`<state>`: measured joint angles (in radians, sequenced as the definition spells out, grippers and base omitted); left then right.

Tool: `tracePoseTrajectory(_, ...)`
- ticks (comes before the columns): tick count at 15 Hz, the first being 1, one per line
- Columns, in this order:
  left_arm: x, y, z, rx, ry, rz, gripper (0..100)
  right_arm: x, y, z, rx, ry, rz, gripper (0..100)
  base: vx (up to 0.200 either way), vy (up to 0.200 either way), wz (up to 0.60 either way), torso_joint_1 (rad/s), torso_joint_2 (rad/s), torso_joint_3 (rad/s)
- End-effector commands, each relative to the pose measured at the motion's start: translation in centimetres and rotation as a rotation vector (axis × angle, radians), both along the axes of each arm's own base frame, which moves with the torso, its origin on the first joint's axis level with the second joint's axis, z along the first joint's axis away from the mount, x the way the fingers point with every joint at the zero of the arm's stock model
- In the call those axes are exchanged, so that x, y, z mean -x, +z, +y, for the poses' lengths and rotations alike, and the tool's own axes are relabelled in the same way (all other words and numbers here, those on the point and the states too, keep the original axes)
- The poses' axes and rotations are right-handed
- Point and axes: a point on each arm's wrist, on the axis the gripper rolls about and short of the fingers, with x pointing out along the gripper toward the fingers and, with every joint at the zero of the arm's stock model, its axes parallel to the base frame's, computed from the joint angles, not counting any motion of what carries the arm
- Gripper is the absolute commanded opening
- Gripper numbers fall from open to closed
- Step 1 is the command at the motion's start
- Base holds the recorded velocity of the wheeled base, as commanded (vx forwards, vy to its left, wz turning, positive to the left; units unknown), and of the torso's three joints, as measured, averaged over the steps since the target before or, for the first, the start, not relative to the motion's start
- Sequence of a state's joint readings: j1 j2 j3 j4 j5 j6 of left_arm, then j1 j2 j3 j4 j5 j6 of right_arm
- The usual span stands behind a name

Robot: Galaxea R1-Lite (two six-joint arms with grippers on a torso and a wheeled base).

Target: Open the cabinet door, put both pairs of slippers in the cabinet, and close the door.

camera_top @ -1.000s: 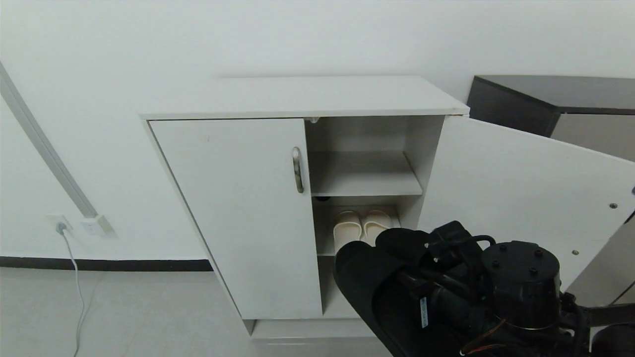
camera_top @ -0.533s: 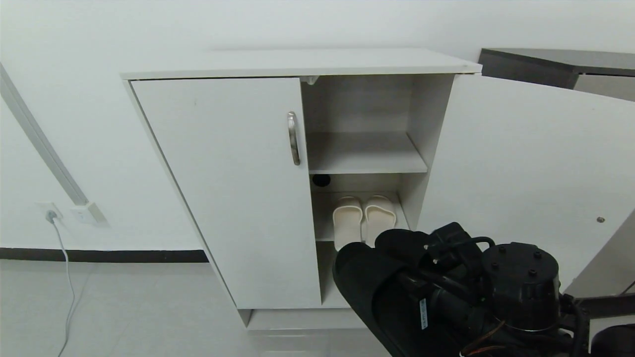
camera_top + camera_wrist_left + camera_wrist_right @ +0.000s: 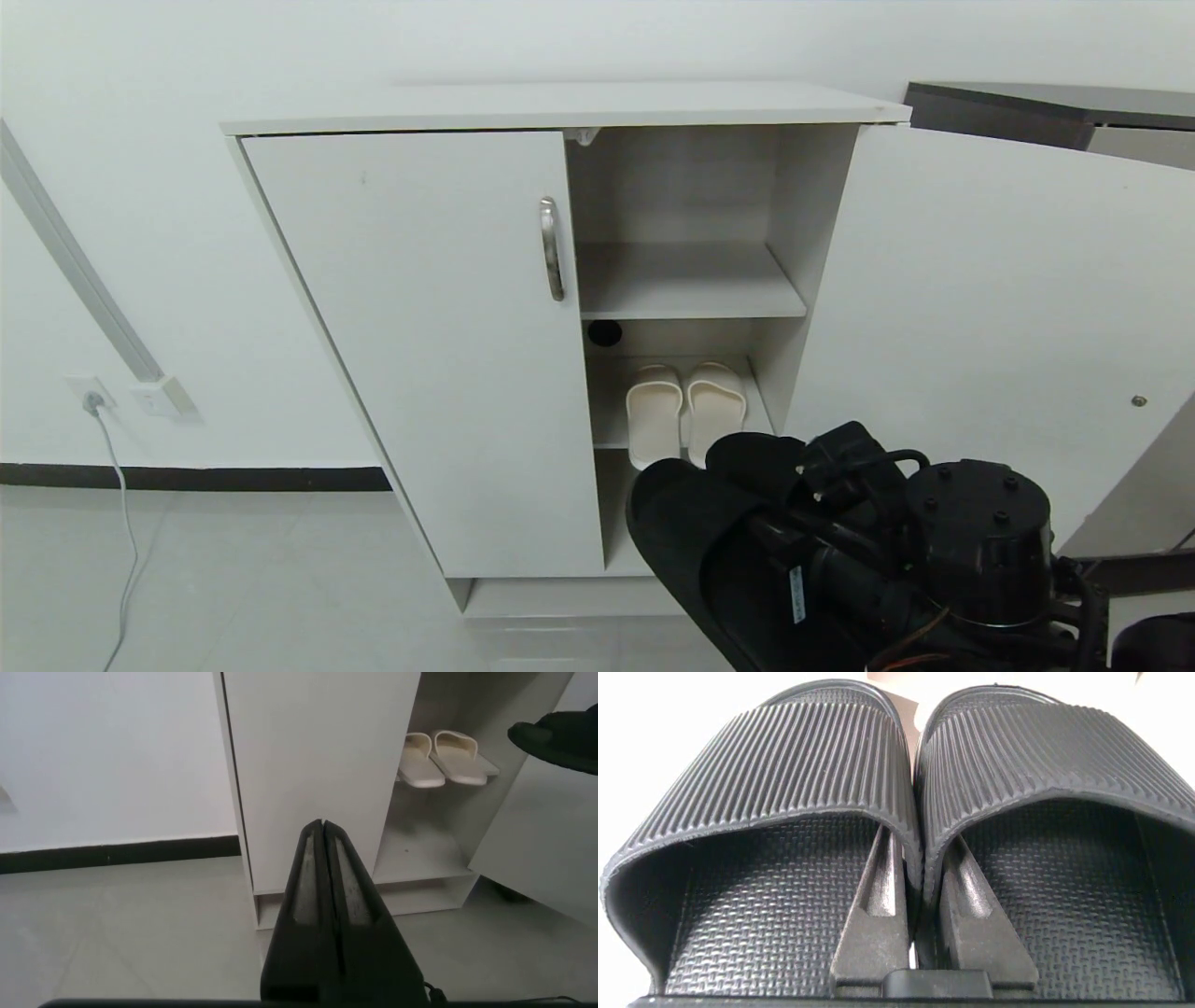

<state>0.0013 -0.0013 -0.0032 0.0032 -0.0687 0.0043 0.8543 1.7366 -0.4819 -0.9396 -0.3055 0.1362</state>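
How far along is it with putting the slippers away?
Done: the cabinet door is open and the white slippers sit on a shelf inside. In hand: the right gripper holds the black slippers in front of the cabinet. Left: shelve them and close the door.

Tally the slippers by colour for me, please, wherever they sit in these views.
Cream moulded slippers on the middle shelf of the white wooden cabinet: 2
Black ribbed rubber slippers clamped by the right end effector: 2
Total: 4
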Motion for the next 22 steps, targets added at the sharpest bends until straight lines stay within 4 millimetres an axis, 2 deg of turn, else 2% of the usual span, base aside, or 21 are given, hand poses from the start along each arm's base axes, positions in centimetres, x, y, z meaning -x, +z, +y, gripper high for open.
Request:
tracePoseTrajectory(1,0.0,0.0,0.0,0.0,0.0,0.001,0,0.0,0.0,0.0,-0.001,0.0,0.002,0,0.0,0.0,0.0,0.0,0.0,0.0)
tracePoseTrajectory(8,0.0,0.0,0.0,0.0,0.0,0.001,0,-0.1,-0.3,0.2,0.0,0.003,0.001,0,0.0,0.0,0.0,0.0,0.0,0.0)
tracePoseTrajectory(11,0.0,0.0,0.0,0.0,0.0,0.001,0,0.1,-0.7,0.8,-0.001,0.022,-0.002,0,0.0,0.0,0.0,0.0,0.0,0.0)
tracePoseTrajectory(13,0.0,0.0,0.0,0.0,0.0,0.001,0,-0.6,-1.4,1.6,-0.002,0.015,-0.025,0,0.0,0.0,0.0,0.0,0.0,0.0)
tracePoseTrajectory(17,0.0,0.0,0.0,-0.003,-0.002,0.001,0,-4.2,-3.0,5.2,0.013,-0.219,-0.086,0,0.0,0.0,0.0,0.0,0.0,0.0)
tracePoseTrajectory(19,0.0,0.0,0.0,-0.005,-0.002,0.001,0,-5.7,-3.0,6.6,0.016,-0.294,-0.071,0,0.0,0.0,0.0,0.0,0.0,0.0)
tracePoseTrajectory(22,0.0,0.0,0.0,-0.005,-0.002,0.001,0,-7.2,0.0,8.6,-0.026,-0.433,-0.013,0,0.0,0.0,0.0,0.0,0.0,0.0)
